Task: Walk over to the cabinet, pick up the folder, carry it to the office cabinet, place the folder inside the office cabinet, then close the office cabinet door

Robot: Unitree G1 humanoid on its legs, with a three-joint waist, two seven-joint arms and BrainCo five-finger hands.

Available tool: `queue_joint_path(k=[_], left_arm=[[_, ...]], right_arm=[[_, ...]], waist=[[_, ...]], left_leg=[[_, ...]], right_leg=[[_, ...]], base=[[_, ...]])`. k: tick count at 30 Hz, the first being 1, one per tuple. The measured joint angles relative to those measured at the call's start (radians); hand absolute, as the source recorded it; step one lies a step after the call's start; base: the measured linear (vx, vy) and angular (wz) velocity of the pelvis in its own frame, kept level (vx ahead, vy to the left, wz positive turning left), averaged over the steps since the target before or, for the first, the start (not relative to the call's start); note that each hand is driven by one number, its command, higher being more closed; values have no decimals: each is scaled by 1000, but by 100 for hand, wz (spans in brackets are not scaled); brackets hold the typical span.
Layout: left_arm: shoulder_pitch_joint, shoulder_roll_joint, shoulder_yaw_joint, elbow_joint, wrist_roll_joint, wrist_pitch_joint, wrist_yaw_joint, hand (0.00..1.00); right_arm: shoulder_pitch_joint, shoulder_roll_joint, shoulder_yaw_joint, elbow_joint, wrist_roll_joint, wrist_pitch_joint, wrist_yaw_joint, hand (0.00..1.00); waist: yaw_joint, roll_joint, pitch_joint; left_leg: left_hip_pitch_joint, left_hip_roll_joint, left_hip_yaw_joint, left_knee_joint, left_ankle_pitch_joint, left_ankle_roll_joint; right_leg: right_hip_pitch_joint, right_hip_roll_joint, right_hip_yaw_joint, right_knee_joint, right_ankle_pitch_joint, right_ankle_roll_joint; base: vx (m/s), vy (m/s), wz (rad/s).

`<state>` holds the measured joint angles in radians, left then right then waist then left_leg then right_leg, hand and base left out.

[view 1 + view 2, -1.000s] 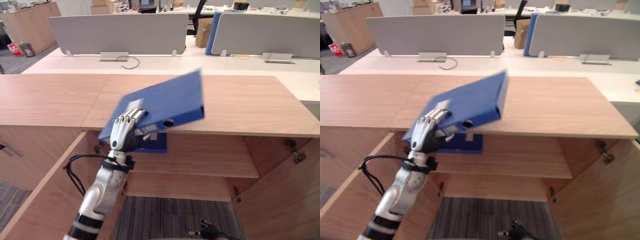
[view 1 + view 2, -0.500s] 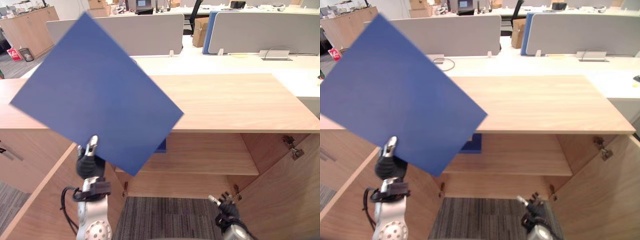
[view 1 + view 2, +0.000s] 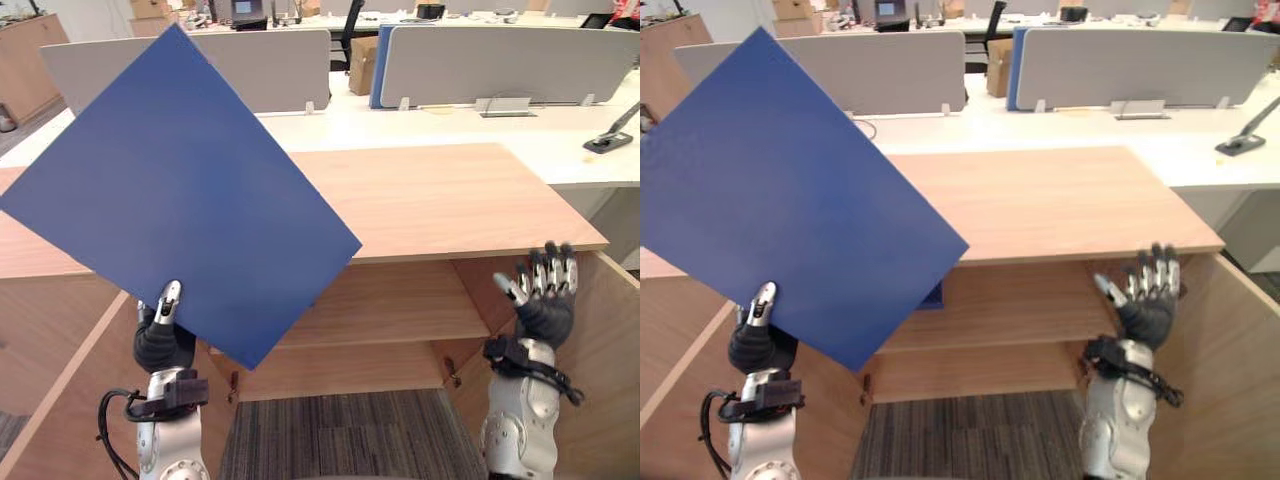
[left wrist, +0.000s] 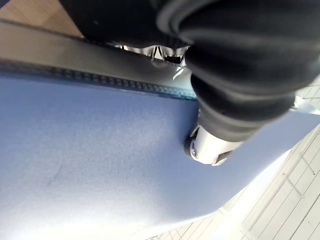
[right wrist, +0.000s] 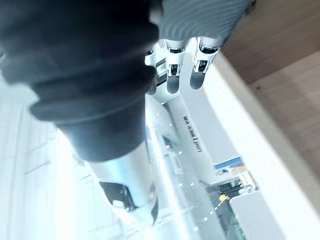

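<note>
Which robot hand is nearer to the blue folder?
Left. The left robot hand pinches the blue folder; the right robot hand is open, apart from it, by the cabinet door.

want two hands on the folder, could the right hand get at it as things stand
Probably yes. The right hand is open and raised by the cabinet opening, with nothing between it and the folder gripped in the left hand.

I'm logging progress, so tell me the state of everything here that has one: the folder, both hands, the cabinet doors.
Blue folder: held up in the air, tilted, gripped near its lower edge.
Left hand: shut on the blue folder, thumb on its front face.
Right hand: open, fingers spread, holding nothing.
Left cabinet door: open.
Right cabinet door: open.
</note>
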<state>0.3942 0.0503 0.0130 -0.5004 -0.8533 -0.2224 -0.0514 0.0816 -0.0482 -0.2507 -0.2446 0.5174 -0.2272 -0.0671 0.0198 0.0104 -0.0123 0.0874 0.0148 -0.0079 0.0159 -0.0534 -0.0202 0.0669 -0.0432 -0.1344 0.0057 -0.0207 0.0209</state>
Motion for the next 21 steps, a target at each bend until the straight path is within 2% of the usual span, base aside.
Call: queue_joint_path(k=[2,5,9,13,15,21], left_arm=[[-14,23,-13,0,21,1,-1,100],[-37,82,-70,0,76,2,-23,100],[-59,194,-202,0,190,8,-62,100],[-59,249,-223,1,204,2,-59,100],[-55,285,-224,1,190,-12,-40,100],[-44,371,-253,29,188,-66,-13,100]], right_arm=[[-47,-48,66,-1,56,0,37,0],[-149,-168,221,1,133,11,101,0],[-349,-345,460,57,283,48,213,0],[-454,-476,584,149,448,75,252,0],[-515,-571,691,178,529,92,260,0],[-671,-782,908,182,650,142,280,0]], waist=[[-1,-2,0],[4,-4,-1],[21,-6,-3],[36,-8,-5],[42,-9,-5],[51,-14,-17]], left_leg=[[0,0,4,4,-3,1],[-1,0,4,4,-4,1],[-1,0,5,4,-5,2],[-1,0,4,4,-4,2],[-1,-1,4,4,-4,2],[0,0,2,4,-4,1]], right_leg=[[-1,0,5,1,0,0],[-1,0,5,1,1,0],[-1,0,5,1,1,0],[0,0,4,1,1,0],[0,-1,3,1,1,0],[3,-1,1,1,1,0]], base=[[1,19,-11],[0,0,0],[0,0,0],[0,0,0],[0,0,0],[0,0,0]])
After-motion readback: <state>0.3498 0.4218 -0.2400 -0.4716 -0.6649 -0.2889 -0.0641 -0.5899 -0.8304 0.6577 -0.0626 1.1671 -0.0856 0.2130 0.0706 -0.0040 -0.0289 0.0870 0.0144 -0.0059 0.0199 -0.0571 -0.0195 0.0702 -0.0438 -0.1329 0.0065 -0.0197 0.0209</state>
